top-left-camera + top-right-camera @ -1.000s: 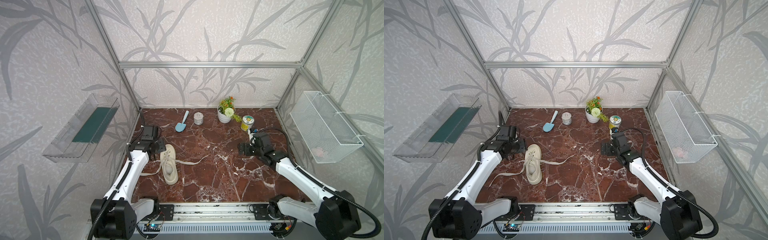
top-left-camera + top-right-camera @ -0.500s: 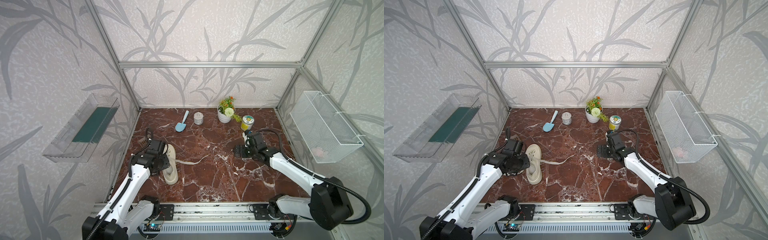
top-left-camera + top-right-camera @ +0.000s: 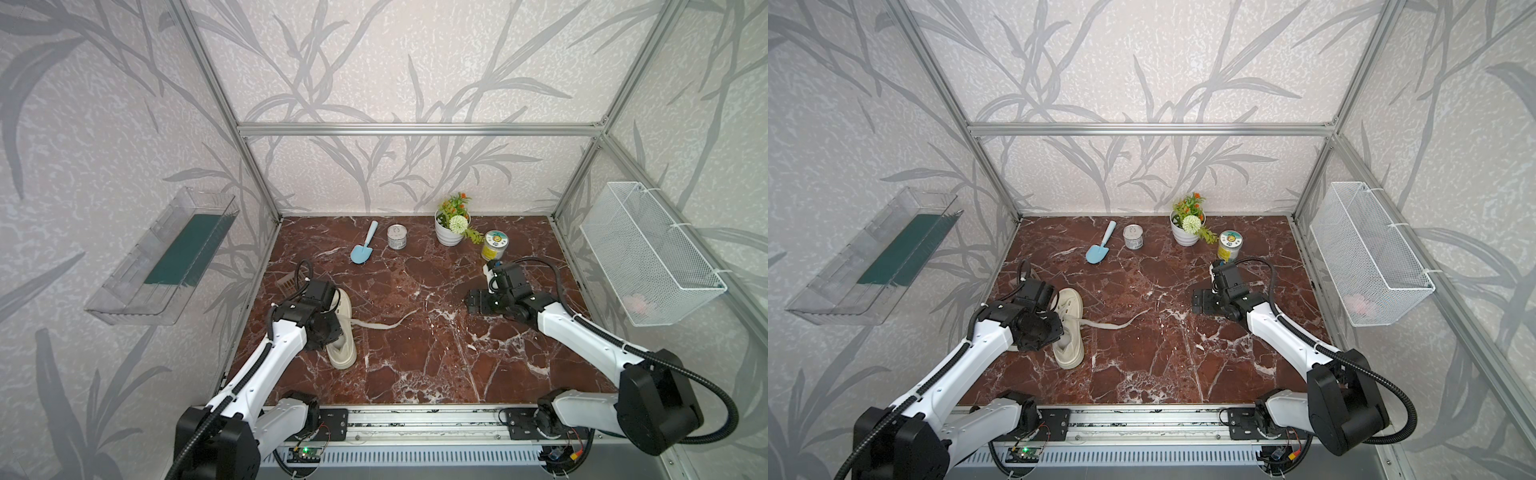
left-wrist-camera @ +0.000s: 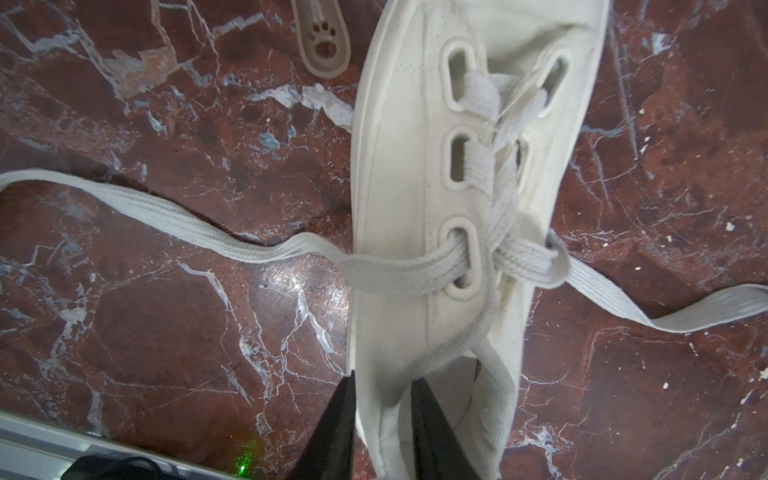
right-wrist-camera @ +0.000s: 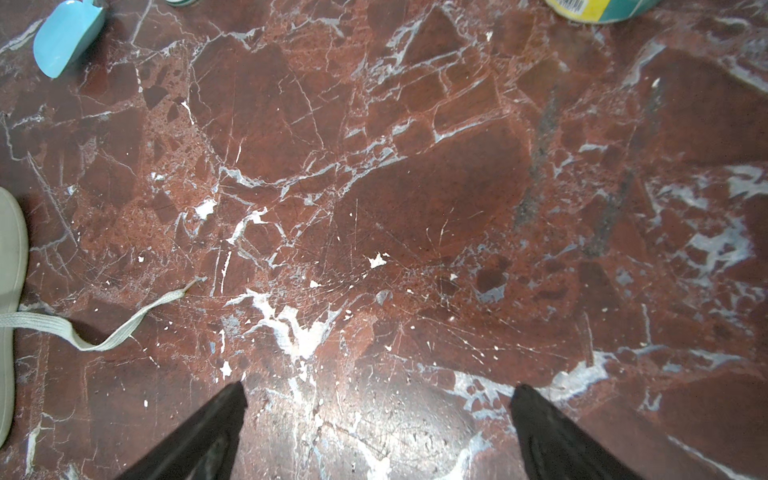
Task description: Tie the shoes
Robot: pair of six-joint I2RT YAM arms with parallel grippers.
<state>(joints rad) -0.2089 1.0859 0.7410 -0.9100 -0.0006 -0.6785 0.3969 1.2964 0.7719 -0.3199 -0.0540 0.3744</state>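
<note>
A red-brown marble tabletop (image 3: 415, 365) holds a cream sneaker (image 3: 343, 358) on its left side, with a loose lace (image 3: 382, 325) trailing toward the middle. Near the back lie a blue scoop (image 3: 360, 252), a small tin can (image 3: 397, 237), a white flower pot (image 3: 449, 237) and a yellow jar (image 3: 494, 246).

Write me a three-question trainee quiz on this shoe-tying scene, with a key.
1. True or false: the right gripper is shut on a lace end.
2. Pick one. Between the left gripper's jaws sits: A) the blue scoop, B) the sneaker's side wall, C) the tin.
3. Fill in: both lace ends lie loose on the ____.

Key: 1 false, it hangs open above bare table; 2 B; 3 table.
</note>
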